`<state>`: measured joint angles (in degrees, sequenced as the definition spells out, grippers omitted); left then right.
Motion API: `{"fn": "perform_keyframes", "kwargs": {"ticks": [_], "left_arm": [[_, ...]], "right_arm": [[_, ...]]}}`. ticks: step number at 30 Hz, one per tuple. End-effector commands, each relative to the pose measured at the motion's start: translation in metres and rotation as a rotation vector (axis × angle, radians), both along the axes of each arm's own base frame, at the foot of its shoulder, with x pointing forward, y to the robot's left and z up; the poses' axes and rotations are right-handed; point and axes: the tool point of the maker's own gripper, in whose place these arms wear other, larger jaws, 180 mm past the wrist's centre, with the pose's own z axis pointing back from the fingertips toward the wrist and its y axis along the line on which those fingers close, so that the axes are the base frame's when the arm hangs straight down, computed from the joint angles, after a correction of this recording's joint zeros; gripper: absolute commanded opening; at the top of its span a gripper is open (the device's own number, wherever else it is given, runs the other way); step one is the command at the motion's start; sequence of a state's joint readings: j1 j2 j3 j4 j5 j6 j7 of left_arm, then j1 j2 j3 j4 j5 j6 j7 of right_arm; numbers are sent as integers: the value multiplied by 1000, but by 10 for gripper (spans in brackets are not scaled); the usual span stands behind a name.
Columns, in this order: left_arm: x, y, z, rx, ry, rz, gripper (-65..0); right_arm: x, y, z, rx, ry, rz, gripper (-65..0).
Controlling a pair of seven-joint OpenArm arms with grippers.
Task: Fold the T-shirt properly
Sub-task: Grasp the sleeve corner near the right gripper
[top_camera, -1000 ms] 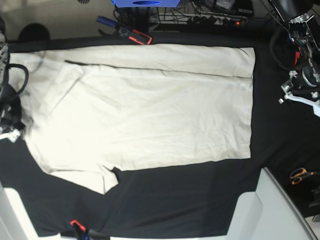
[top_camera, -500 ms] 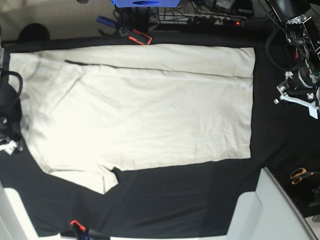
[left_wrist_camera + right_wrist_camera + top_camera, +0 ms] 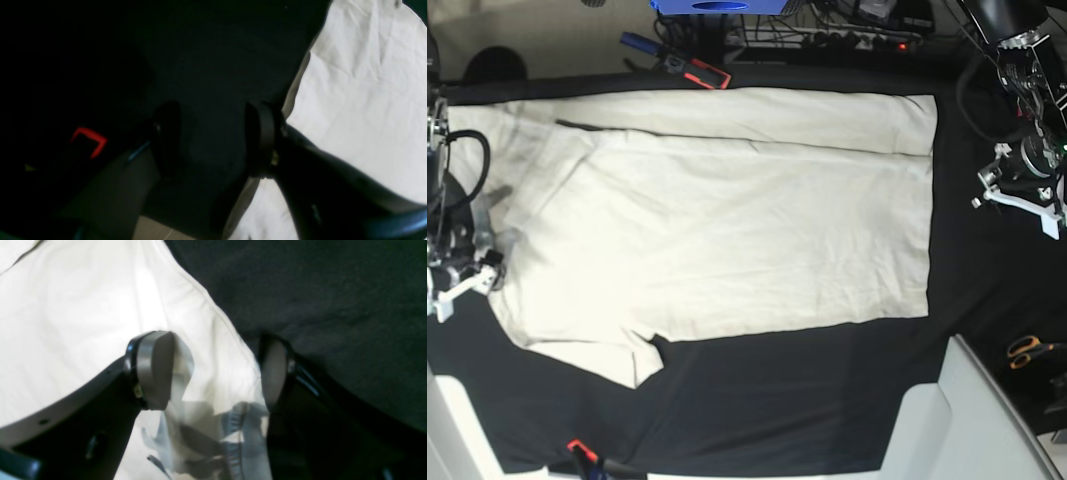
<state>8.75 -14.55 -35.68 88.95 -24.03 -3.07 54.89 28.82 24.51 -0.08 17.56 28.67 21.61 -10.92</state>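
Your right pincer gapes wide astride the cream cotton T-shirt's edge to pinch it; left pincer hangs parted, empty, over black bench cloth.

We find no text, label, brand, number or sign that can be read in any view. The T-shirt shows plain cream cloth with no print we can make out, and the objects beyond the far edge of the bench are too small and blurred to read.
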Motion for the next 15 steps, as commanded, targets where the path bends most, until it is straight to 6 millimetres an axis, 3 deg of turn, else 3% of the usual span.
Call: {"fn": "perform_keyframes", "kwargs": {"ticks": [1, 4, 9, 15], "left_arm": [[8, 7, 13, 27, -37, -5, -351], [6, 7, 11, 27, -31, -5, -351], [4, 7, 10, 27, -28, -5, -351], [5, 6, 11, 25, -30, -6, -351]], "right_arm": [[18, -11, 20, -13, -63, -14, -275], [17, -13, 20, -15, -63, -16, -327], [18, -15, 22, -17, -68, -18, -645], [22, -14, 26, -20, -81, -14, -648]]}}
